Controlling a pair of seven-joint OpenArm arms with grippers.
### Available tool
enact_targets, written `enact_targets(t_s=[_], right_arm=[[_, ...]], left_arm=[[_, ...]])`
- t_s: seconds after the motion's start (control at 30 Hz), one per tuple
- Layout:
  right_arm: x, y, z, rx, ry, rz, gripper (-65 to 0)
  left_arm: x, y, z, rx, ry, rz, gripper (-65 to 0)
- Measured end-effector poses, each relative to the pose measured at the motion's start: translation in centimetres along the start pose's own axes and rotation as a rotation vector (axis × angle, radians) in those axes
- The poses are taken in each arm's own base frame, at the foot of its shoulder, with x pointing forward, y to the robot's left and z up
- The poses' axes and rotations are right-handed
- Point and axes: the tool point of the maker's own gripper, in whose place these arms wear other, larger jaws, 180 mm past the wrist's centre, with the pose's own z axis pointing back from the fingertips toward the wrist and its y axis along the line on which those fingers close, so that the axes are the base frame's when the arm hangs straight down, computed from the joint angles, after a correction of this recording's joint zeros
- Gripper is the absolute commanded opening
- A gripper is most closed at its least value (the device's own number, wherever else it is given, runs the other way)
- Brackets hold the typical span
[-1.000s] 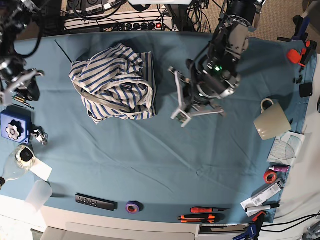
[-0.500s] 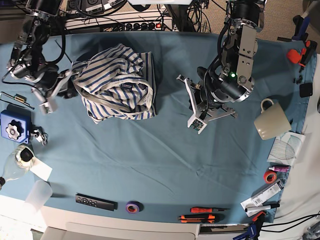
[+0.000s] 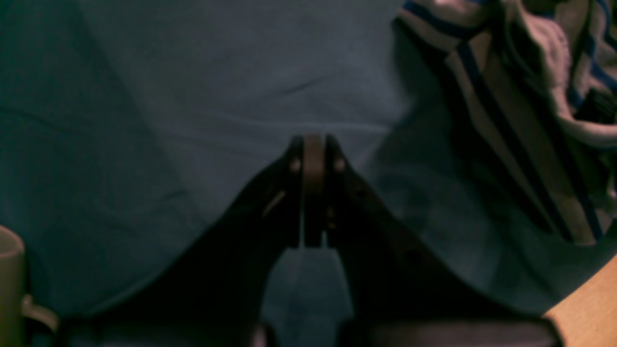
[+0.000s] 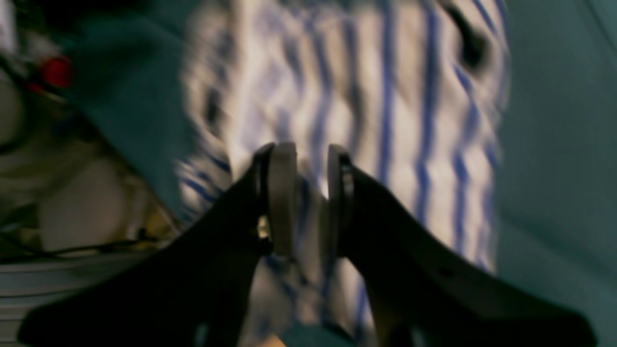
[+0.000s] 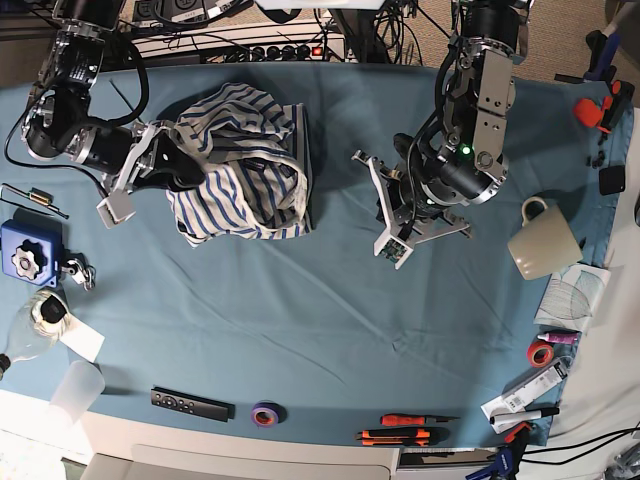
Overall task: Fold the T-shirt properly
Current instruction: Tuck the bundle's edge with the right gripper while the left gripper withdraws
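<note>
- The teal tablecloth (image 5: pixel 330 320) covers nearly the whole worktop and lies mostly flat, with a few shallow wrinkles near the middle.
- The T-shirt (image 5: pixel 245 165) sits crumpled in a heap toward the back left part of the worktop; it is white with thin blue stripes, and its right side makes a rather straight folded edge.
- The right arm (image 5: pixel 75 120) comes in from the back left corner and reaches into the left side of the heap.
- The right gripper (image 4: pixel 306 197) is partly parted over the striped cloth. In the right wrist view cloth shows between the two pads, but that picture is blurred — I cannot tell if it really grips the T-shirt.
- The left arm (image 5: pixel 470 110) comes down from the back edge, right of the middle.
- The left gripper (image 3: pixel 313 188) is clenched with nothing between its pads — it hangs over bare tablecloth, apart from the right edge of the T-shirt.
- A cream mug (image 5: pixel 542 240) lies tilted near the right edge.
- A dark remote control (image 5: pixel 190 404) lies near the front edge, to the left.
- An orange-handled tool (image 5: pixel 395 436) lies at the front edge, right of the middle.
- A small purple tape roll (image 5: pixel 265 413) sits just beside the remote control.
</note>
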Motion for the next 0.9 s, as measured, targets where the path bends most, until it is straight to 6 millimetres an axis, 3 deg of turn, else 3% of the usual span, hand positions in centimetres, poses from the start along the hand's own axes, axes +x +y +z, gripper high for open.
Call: enact_targets(t_s=[0.1, 0.37, 0.67, 0.8, 0.9], right_arm=[[-0.5, 0.2, -0.3, 0.003, 0.019, 0.0, -52.5], [-5.1, 2.8, -3.0, 0.082, 0.196, 0.013, -52.5], [-8.5, 7.6, -5.5, 0.246, 0.32, 0.037, -52.5], [-8.1, 7.5, -5.6, 0.247, 0.311, 0.041, -52.5], [-6.4, 6.4, -5.1, 0.207, 0.264, 0.058, -52.5]], left_arm=[[0.0, 0.0, 0.0, 0.0, 0.0, 0.0, -65.0], [0.1, 0.0, 0.0, 0.0, -0.002, 0.0, -65.0], [0.0, 0.0, 0.0, 0.0, -0.002, 0.0, -65.0], [0.0, 0.1, 0.0, 0.002, -0.001, 0.001, -65.0], [-0.2, 1.0, 0.1, 0.037, 0.008, -0.003, -65.0]])
